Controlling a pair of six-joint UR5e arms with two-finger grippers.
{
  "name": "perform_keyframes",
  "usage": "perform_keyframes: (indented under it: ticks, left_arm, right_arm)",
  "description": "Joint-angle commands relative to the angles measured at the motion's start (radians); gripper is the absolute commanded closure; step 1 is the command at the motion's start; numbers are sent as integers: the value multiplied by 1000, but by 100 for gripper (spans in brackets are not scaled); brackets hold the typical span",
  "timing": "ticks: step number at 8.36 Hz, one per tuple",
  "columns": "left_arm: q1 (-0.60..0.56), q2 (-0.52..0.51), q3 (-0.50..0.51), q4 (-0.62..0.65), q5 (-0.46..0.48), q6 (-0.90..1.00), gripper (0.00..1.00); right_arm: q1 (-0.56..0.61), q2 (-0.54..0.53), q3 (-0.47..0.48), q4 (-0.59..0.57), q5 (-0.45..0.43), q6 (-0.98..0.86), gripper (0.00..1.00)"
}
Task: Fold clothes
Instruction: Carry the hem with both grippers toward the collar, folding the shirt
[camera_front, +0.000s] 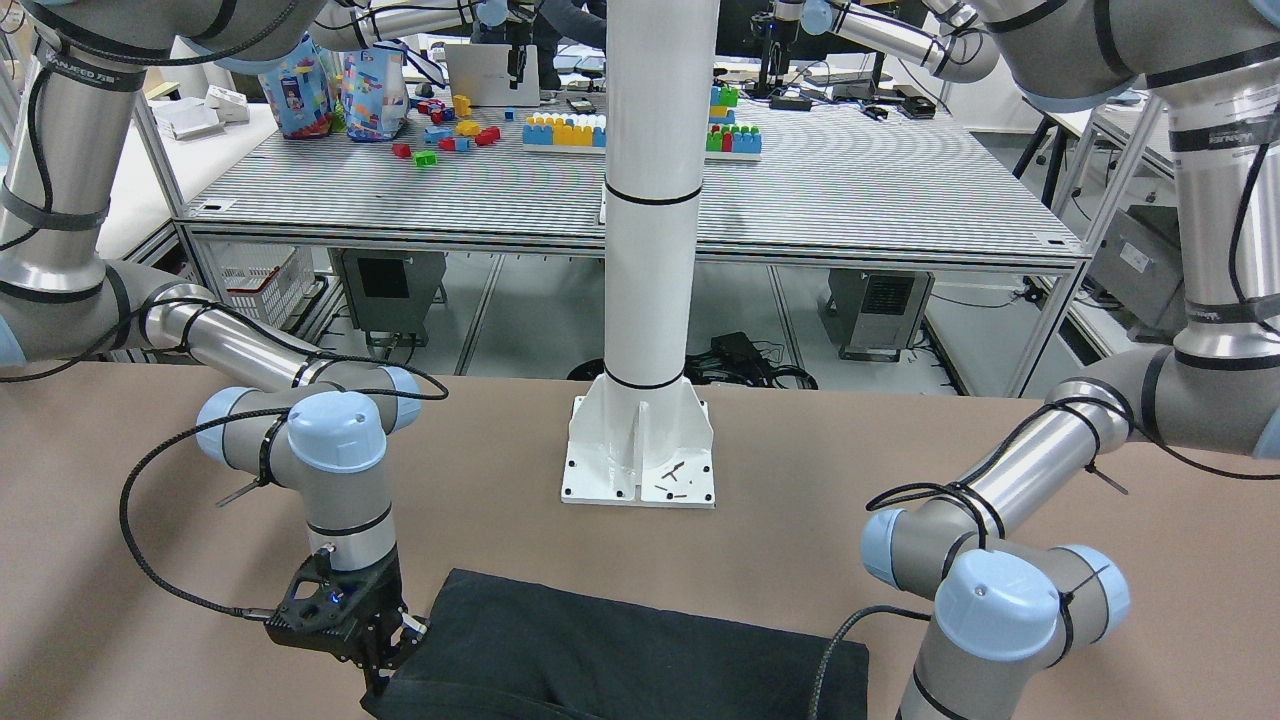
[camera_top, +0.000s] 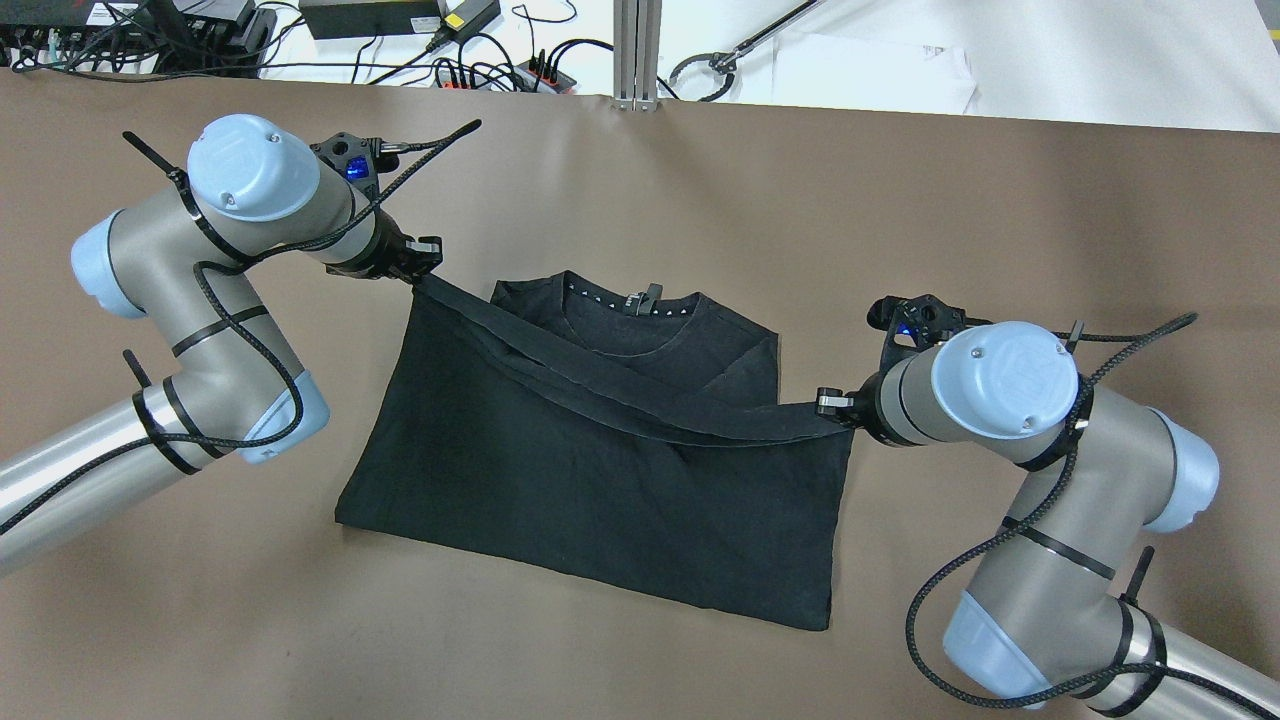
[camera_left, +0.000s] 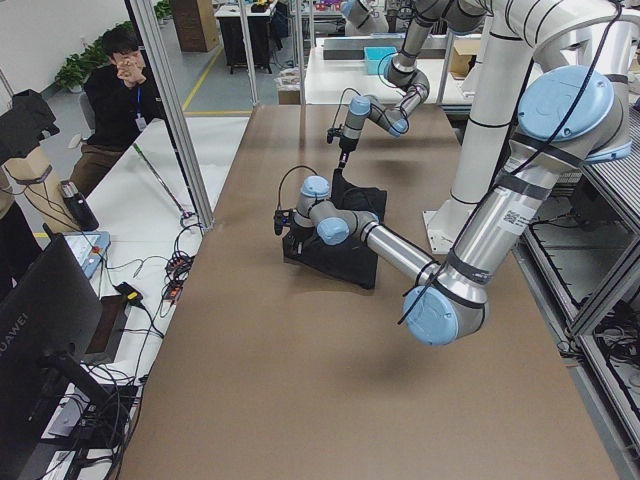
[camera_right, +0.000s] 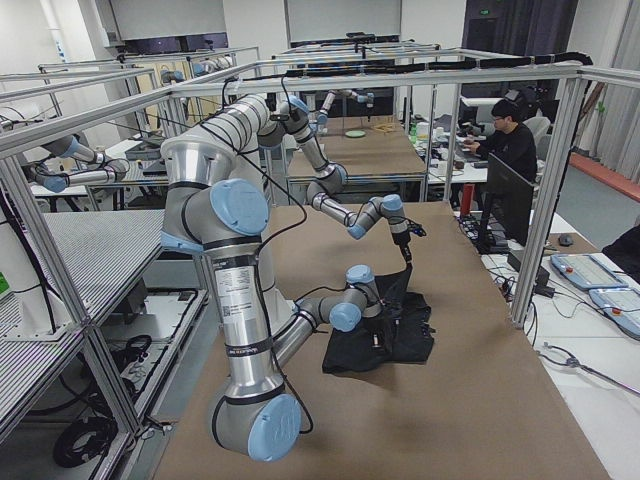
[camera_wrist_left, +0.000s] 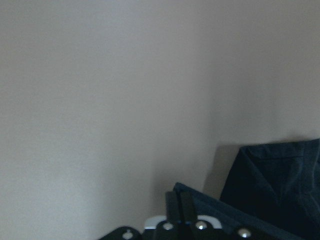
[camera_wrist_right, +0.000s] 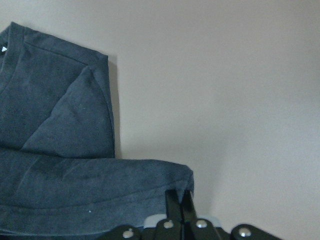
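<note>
Closest to the robot's side of the brown worktop (camera_top: 640, 160), the near edge of the black garment (camera_top: 600, 500) lies flat, running at a slant, with its right corner nearer the robot than its left. The garment sits about midway between the worktop's left and right ends, well apart from the base of the white pillar (camera_front: 640, 455). From that flat edge the cloth rises to the hem (camera_top: 620, 395), which is lifted off the surface and stretched as a sagging band between the two arms. At the band's right end, the right gripper (camera_top: 840, 410) has its fingers (camera_wrist_right: 172, 205) pressed together on the hem corner, and the cloth curls over just beside them. At the band's left end, further from the robot, the left gripper (camera_top: 418, 274) pinches the other hem corner. Its fingers (camera_wrist_left: 171, 207) are closed flat against each other, and dark cloth trails away from them. Beyond the band, the collar (camera_top: 630, 305) lies flat on the worktop, facing the far edge, with a small tag at its middle and a row of pale dots along the neckline. One folded shoulder shows beside it on the right.
</note>
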Motion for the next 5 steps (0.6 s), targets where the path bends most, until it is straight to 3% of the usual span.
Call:
perform_keyframes:
  ticks: [1,2,3,5]
  left_arm:
    - [3,9,65,-114,4,20,91]
    - [3,35,59,-178,-1,36,42]
    - [-2,64,50,-246,-3,103,1]
    - [-10,157,-62,-260,-90,153,0]
  right_arm:
    - [0,15,-57,1,-3,-4,38]
    - [8,18,-54,5,2,-18,16]
    - [46,18,-47,2,16,-35,7]
    - [79,12,-30,4,89,-102,6]
